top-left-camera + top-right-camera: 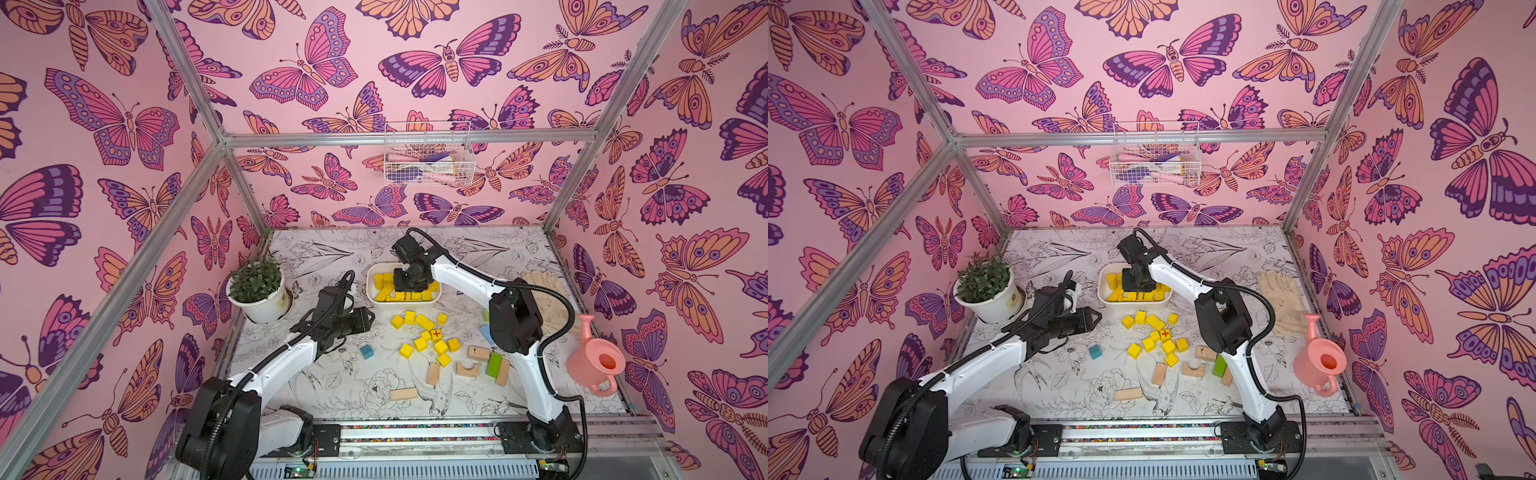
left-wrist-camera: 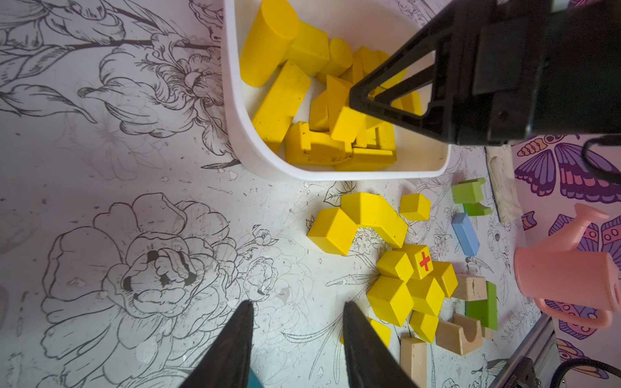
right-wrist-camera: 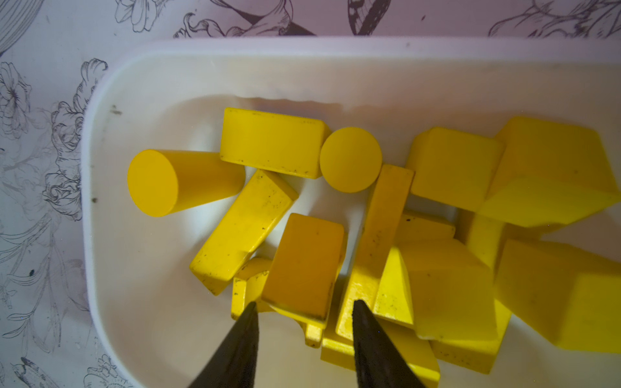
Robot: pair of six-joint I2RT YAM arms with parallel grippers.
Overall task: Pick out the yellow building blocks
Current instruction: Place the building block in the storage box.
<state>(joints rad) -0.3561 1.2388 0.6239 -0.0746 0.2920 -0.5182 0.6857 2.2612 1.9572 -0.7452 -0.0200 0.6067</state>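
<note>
Several yellow building blocks [image 1: 428, 338] [image 1: 1156, 336] [image 2: 403, 278] lie loose on the table in front of a white bin [image 1: 369, 286] [image 1: 1101, 286] [image 2: 336, 174] [image 3: 90, 201]. One of them is a cube with a red cross [image 1: 436, 334] [image 2: 424, 262]. More yellow blocks [image 3: 272, 144] fill the bin. My right gripper [image 1: 409, 286] [image 1: 1138, 286] [image 3: 304, 305] points down into the bin, open, and a yellow bar [image 3: 302, 265] lies on the pile just beyond its fingertips. My left gripper [image 1: 368, 320] [image 1: 1096, 318] [image 2: 297, 305] hovers open and empty to the left of the loose blocks.
Tan blocks [image 1: 478, 353], a green block [image 1: 494, 365] and a blue one [image 1: 486, 332] lie near the right arm. A teal cube [image 1: 366, 351] sits by the left gripper. There is a potted plant [image 1: 255, 291] back left, and a pink watering can [image 1: 596, 361] and gloves [image 1: 544, 291] at the right.
</note>
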